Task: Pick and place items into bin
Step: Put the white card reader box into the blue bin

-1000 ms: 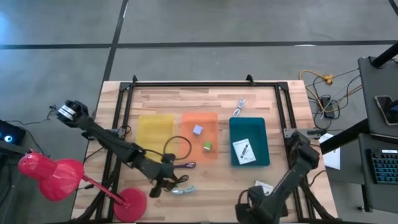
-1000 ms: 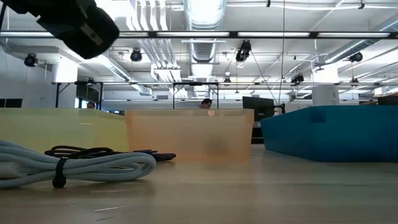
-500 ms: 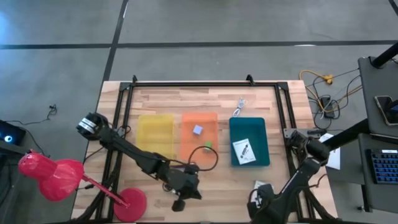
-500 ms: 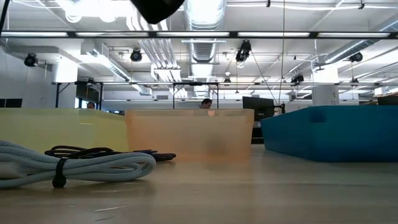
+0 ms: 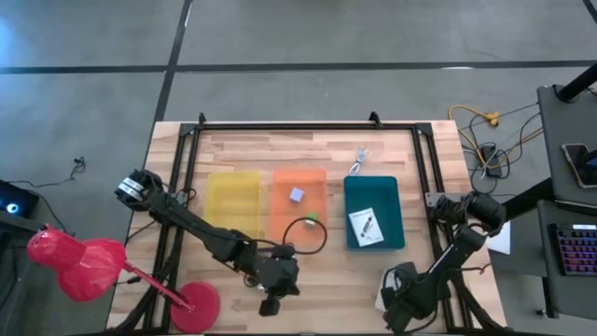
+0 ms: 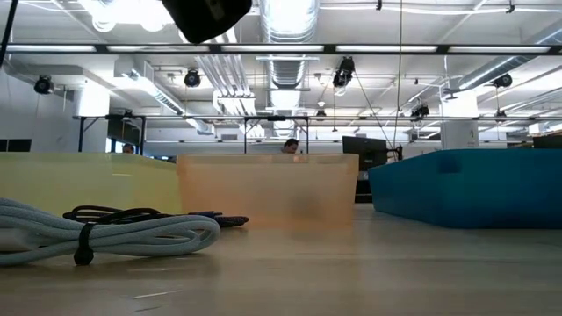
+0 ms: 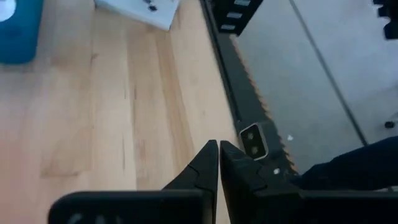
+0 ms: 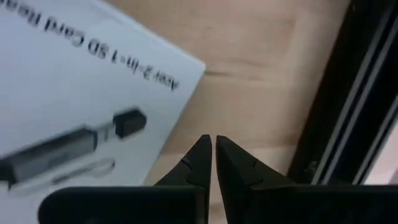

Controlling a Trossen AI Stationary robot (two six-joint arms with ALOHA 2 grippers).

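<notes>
**Both claws clenched and empty near the desk's front edge**

The left claw [image 5: 272, 301] hangs over bare wood close to the front edge of the desk [image 5: 308, 154], just left of the middle. In the left wrist view its two dark fingers [image 7: 205, 167] are pressed together with nothing between them, the tips above the planks beside the black frame rail [image 7: 239, 93] at the desk's edge.

The right claw [image 5: 396, 291] sits near the front right corner. Its fingers [image 8: 200, 159] are also clenched on nothing, poised just above a white printed card [image 8: 81, 106] that lies flat on the wood there, next to the black rail.

Three bins stand in a row across the middle of the desk: a yellow bin [image 5: 232, 199] on the left, an orange bin [image 5: 299, 179] in the centre and a blue bin [image 5: 374, 189] on the right. A lavender cube [image 5: 297, 195] and a green cube [image 5: 312, 218] lie inside the orange bin. A second white card [image 5: 365, 225] lies in the blue bin.

The left arm's own black cable [image 5: 308, 237] hangs looped over the front wall of the orange bin. A bundled white cable [image 6: 105, 235] rests on the wood in the low view. A small silvery item [image 5: 358, 161] lies on the desk behind the blue bin, toward the back edge.
</notes>
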